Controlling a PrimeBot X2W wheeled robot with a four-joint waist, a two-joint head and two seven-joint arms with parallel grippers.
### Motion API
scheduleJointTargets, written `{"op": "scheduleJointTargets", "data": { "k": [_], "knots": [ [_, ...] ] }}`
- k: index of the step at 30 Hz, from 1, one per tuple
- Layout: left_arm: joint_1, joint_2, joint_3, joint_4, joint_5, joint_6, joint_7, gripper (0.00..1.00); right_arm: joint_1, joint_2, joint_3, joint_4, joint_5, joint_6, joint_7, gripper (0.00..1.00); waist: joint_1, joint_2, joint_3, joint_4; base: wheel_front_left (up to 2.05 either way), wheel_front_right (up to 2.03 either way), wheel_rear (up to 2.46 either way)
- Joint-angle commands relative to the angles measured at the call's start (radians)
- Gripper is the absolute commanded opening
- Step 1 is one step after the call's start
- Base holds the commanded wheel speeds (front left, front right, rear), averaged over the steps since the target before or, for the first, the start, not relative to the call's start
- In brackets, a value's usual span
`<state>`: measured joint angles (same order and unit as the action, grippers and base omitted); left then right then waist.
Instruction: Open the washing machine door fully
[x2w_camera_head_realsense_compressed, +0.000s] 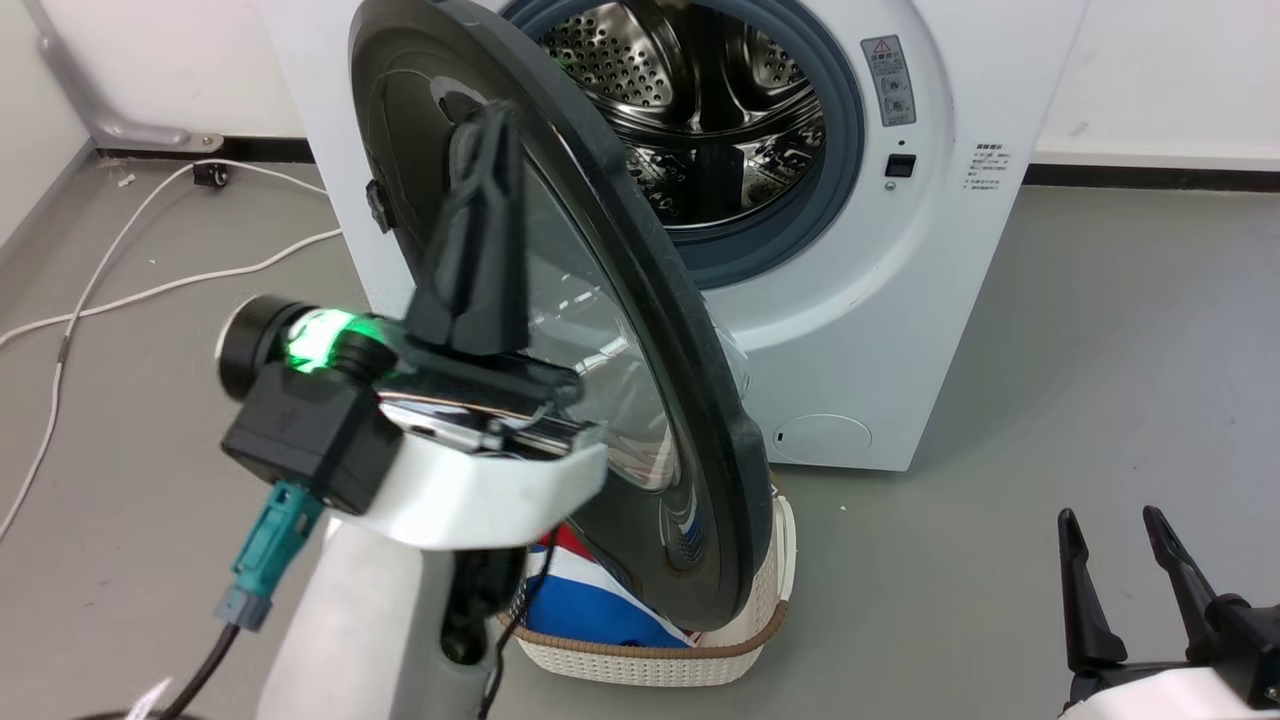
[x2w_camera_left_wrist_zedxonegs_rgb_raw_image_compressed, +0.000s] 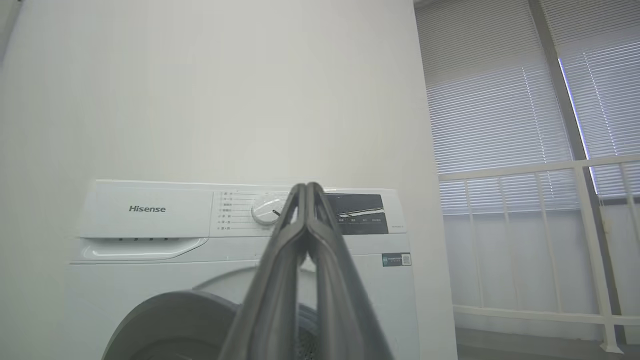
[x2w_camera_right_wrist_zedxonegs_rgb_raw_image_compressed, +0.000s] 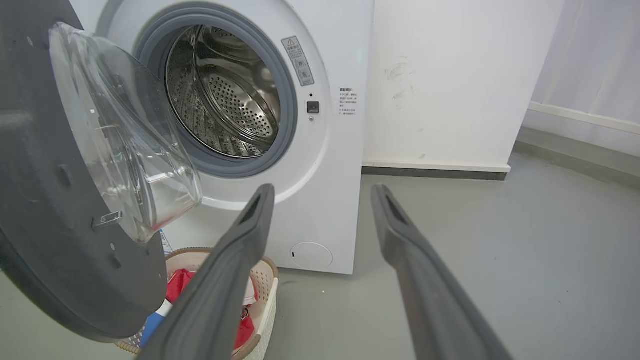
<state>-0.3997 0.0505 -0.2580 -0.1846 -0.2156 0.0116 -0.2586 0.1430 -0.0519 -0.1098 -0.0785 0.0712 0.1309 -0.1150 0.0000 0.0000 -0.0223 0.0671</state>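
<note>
The washing machine door (x2w_camera_head_realsense_compressed: 668, 330) stands about half open, out from the washing machine (x2w_camera_head_realsense_compressed: 860, 330) and above a laundry basket (x2w_camera_head_realsense_compressed: 740, 640). The left hand (x2w_camera_head_realsense_compressed: 488, 140), fingers together, is before its outer face; whether it touches, I cannot tell. The right hand (x2w_camera_head_realsense_compressed: 1110, 515), fingers apart, waits well apart. The door looks heavy and stiff, and its glass slippery, so the free edge of the black rim seems the better hold.

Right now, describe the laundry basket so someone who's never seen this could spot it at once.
Find the white washing machine with its black-rimmed door swung open. On the grey floor just under the door's lower edge sits the basket. Unlike the machine and door, it is low, cream perforated plastic with a brown braided rim, holding red and blue cloth.
</note>
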Motion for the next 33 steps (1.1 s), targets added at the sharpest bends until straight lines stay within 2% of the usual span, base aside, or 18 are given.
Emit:
{"op": "scheduleJointTargets", "data": {
  "k": [1,9,14,18,25,33],
  "knots": [
    [-0.023,0.0,-0.04,-0.043,-0.013,0.008,0.017,0.0,-0.004,0.003,0.001,-0.003,0.005,0.0,-0.003,1.0,0.0,0.0,0.001,0.001,0.0,0.0,0.0],
    [-0.004,0.0,-0.287,-0.141,-0.077,-0.014,0.124,0.0,0.005,0.003,-0.003,0.001,0.014,0.0,-0.004,1.0,0.0,0.0,0.006,0.005,0.0,0.0,0.0],
    [0.05,0.0,-0.459,-0.124,-0.144,-0.047,0.213,0.0,0.004,0.003,-0.01,0.001,0.02,0.0,-0.006,1.0,0.0,0.0,0.014,0.007,0.0,0.0,0.0],
    [0.089,0.0,-0.559,-0.075,-0.186,-0.064,0.273,0.0,0.0,0.003,-0.015,0.003,0.021,0.0,-0.005,1.0,0.0,0.0,0.026,0.013,0.0,0.0,0.0],
    [0.137,0.007,-0.637,0.064,-0.219,-0.082,0.326,0.0,-0.017,0.003,-0.011,0.006,0.013,0.0,-0.007,1.0,0.0,0.0,0.042,0.011,0.0,0.0,0.0],
    [0.11,0.004,-0.595,0.286,-0.213,-0.023,0.267,0.0,-0.03,0.003,-0.004,0.019,0.018,0.0,-0.011,1.0,0.0,0.0,0.049,-0.002,0.0,0.0,0.0]
  ]
}}
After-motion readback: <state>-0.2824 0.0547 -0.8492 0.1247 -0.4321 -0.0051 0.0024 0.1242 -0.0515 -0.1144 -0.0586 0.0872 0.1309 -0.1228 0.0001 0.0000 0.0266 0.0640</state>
